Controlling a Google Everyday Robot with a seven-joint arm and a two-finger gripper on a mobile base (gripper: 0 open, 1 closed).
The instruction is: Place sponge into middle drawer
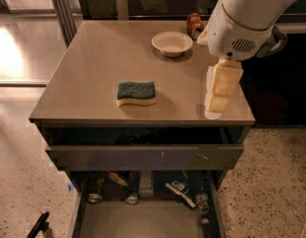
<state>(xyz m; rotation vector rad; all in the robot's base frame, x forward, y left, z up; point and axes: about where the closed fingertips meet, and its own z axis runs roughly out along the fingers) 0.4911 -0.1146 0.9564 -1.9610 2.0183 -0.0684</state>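
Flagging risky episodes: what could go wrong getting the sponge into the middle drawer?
The hand hangs high at the tabletop's right front corner, apart from the sponge; moving down, it may scrape the top. The upper drawer's front juts over the middle drawer, so lowering the sponge could bump it.

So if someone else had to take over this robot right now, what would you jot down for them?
The gripper hangs over the right side of the cabinet top, away from the sponge.
The sponge lies flat on the cabinet top, left of the gripper, untouched.
The middle drawer is already pulled out, grey floor showing.
Done: nothing placed yet.
Left: grasp the sponge, carry it down, set it in that drawer.
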